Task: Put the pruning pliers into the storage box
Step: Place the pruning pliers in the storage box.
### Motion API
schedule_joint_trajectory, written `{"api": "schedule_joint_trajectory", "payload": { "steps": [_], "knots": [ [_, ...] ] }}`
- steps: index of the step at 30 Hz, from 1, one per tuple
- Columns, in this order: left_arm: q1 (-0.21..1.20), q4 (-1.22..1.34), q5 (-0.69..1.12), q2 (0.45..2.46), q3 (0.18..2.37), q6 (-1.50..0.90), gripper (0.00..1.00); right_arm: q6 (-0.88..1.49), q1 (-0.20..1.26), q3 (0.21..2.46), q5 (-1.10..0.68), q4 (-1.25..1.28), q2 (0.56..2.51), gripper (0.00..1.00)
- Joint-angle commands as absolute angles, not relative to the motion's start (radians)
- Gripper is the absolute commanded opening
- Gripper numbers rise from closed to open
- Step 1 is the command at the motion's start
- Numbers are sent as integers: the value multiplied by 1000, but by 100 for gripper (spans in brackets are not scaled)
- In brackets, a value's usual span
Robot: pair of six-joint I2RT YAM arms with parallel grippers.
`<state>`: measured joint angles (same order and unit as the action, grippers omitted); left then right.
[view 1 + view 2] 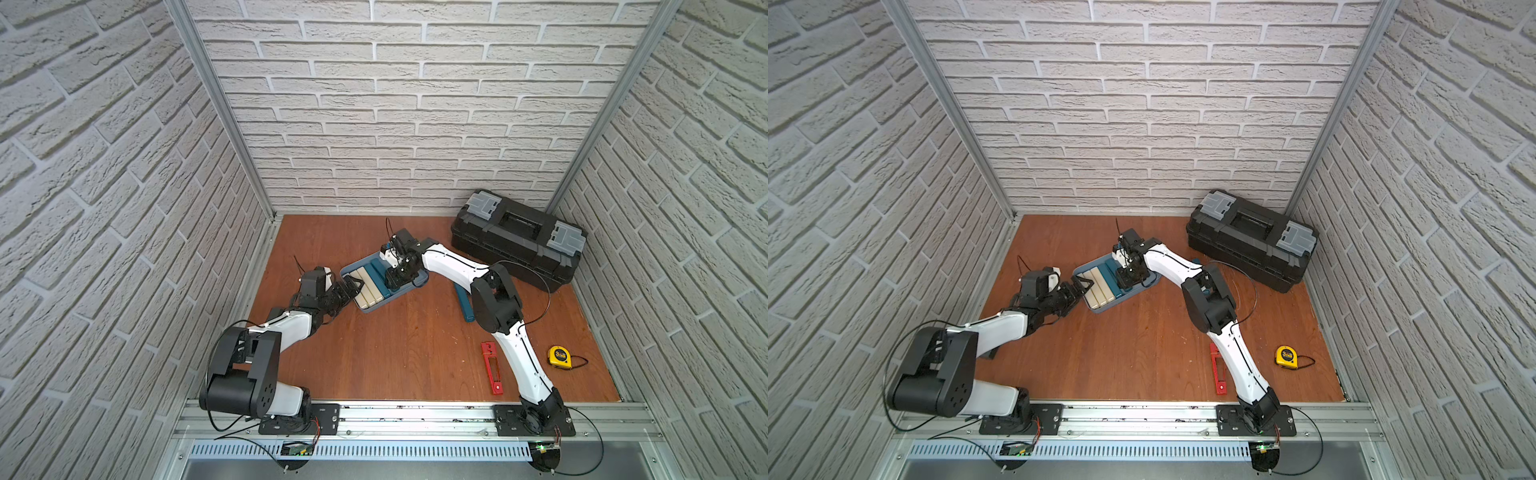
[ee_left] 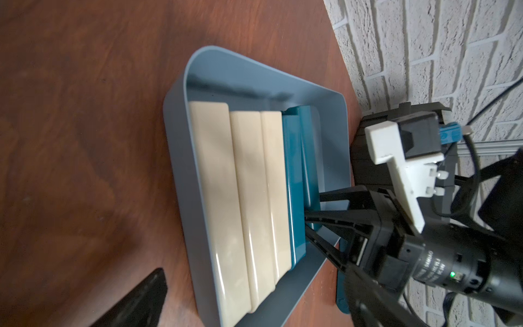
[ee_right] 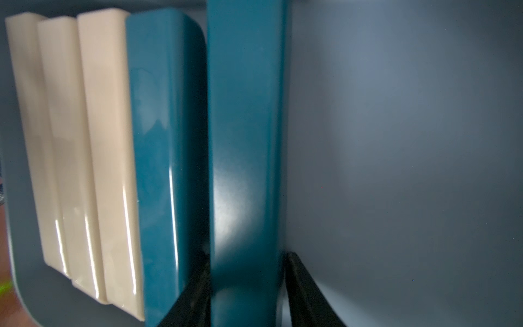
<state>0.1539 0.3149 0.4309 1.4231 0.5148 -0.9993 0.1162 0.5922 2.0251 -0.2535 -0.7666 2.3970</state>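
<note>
The red pruning pliers (image 1: 491,368) lie flat on the wooden floor near the front right, beside the right arm's lower link, which partly covers them in a top view (image 1: 1219,372). No gripper touches them. The light blue storage box (image 1: 419,280) (image 1: 1100,309) (image 2: 175,141) (image 3: 396,141) sits mid-table and holds three cream bars (image 1: 368,291) and two teal bars. My right gripper (image 1: 392,284) (image 3: 249,254) reaches down into the box, with its jaws loosely either side of one teal bar (image 3: 246,141) and a sliver of gap showing. My left gripper (image 1: 355,287) (image 2: 249,311) is wide open at the box's near-left end.
A big black toolbox (image 1: 519,241) with grey latches stands at the back right. Another teal bar (image 1: 464,303) lies on the floor under the right arm's elbow. A yellow tape measure (image 1: 559,356) sits at the front right. Brick walls close in three sides.
</note>
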Motion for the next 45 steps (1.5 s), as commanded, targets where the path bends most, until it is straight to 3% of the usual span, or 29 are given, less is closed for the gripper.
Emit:
{"api": "schedule_joint_trajectory", "payload": {
  "steps": [1,20,45],
  "knots": [
    [164,354,429,1441,528,-997,98,107,599,2018,-315,-742,2317,44],
    [181,359,421,1451,528,-999,98,132,586,1987,-440,-695,2317,52],
    [193,377,413,1455,520,-1007,98,128,577,1954,-455,-663,2296,54]
  ]
}}
